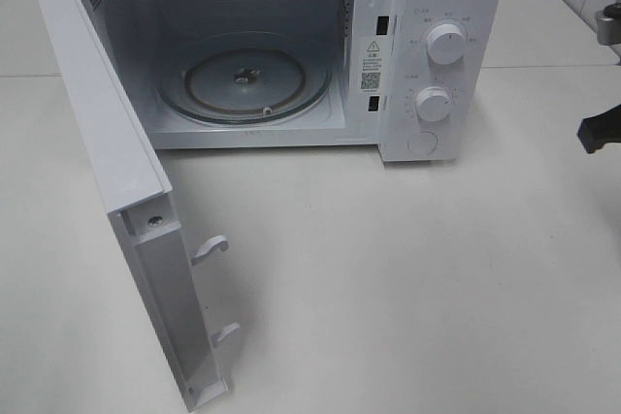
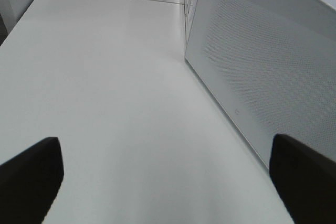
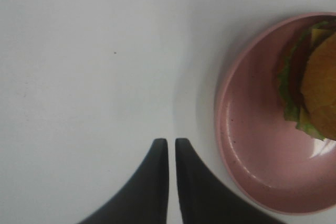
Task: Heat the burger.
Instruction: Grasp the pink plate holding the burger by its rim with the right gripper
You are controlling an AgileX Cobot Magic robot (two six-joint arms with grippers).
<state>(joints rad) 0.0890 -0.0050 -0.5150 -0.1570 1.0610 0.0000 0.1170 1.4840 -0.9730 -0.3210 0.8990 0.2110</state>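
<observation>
Open microwave [image 1: 456,7] on a white table [image 1: 388,278]; burger [image 3: 315,87] outside it on a pink plate [image 3: 252,150].
From the high view: pale tabletop under a white oven, its door [image 1: 107,162] swung wide on the left toward the camera with the latch hooks showing on its inner side; inside the cavity, a round glass turntable [image 1: 247,79] lying flat. Seen only from the right wrist: plate resting on the table, burger sitting on it, partly cut off by the frame edge, lettuce showing under the golden bun. Right gripper [image 3: 171,145] clenched on nothing, dark fingers nearly touching, just beside the plate rim yet apart from it. Left gripper [image 2: 168,182] released, fingers spread wide over the table, close to the door's dotted outer face. On the oven's right-hand panel, two white knobs [image 1: 446,44], one above the other.
</observation>
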